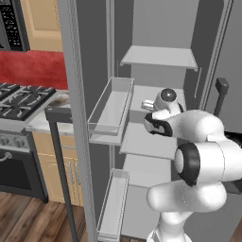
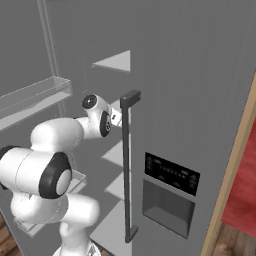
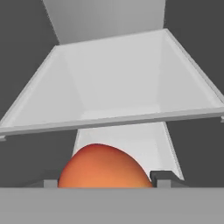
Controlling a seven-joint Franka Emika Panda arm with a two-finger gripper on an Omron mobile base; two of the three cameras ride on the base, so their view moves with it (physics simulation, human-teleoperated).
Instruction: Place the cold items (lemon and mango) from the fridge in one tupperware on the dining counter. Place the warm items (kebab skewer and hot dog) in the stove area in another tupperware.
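Note:
An orange-red mango (image 3: 105,168) fills the gap between my two dark fingertips (image 3: 165,176) at the bottom of the hand view. My gripper (image 3: 105,180) is shut on it, inside the open fridge. In front of the mango runs the front edge of a white fridge shelf (image 3: 113,119), with a lower shelf seen beneath it. From the left base view my gripper (image 1: 147,104) reaches in over the middle shelf (image 1: 150,142). The right base view shows my gripper (image 2: 118,116) just left of the dark door handle. The lemon, kebab skewer, hot dog and tupperware are out of view.
The open left fridge door carries clear bins (image 1: 111,111) and a dark handle (image 1: 59,156). A gas stove (image 1: 21,101) stands left of the fridge. The shut right door has a dispenser panel (image 2: 170,175) and a tall handle (image 2: 127,165).

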